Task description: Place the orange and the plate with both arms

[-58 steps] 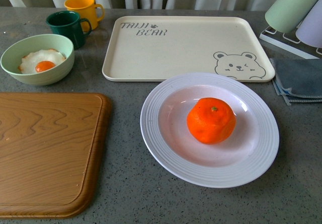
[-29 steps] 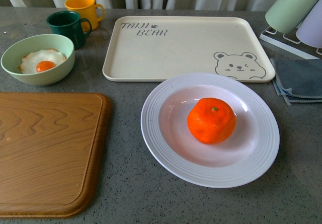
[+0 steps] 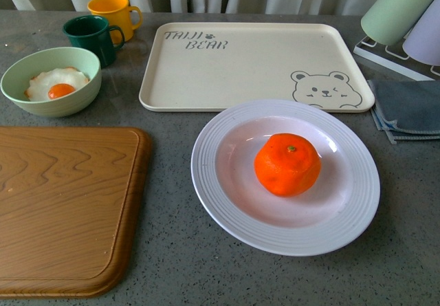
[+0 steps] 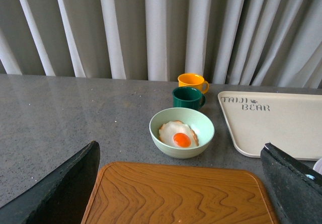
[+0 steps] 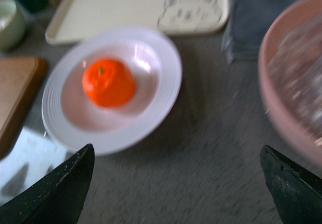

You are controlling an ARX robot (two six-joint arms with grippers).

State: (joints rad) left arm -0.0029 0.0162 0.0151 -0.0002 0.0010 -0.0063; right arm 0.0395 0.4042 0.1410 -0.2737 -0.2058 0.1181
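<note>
Left jaws: we see the left gripper (image 4: 180, 147) released, its dark fingers (image 4: 65, 189) spread wide and empty, with the wooden board (image 3: 65, 210) showing between them.
Right jaws: the right gripper (image 5: 177, 148) is parted too and holds nothing; its view is blurred.
Orange: the orange (image 3: 287, 164) sits in the well of the plate (image 3: 204, 165), green stem dot up.
Plate: on the grey table (image 3: 179, 265), with the board apart at its 9 o'clock.
Tray: the cream tray (image 3: 234, 72) is at the plate's 12 o'clock; we cannot tell whether they touch.
Writing: we read "TAIJI BEAR" on the tray, which also has a winking bear drawing.
Bowl: the green bowl (image 3: 48, 106) with a fried egg (image 3: 58, 84) is at the plate's 10 o'clock.
</note>
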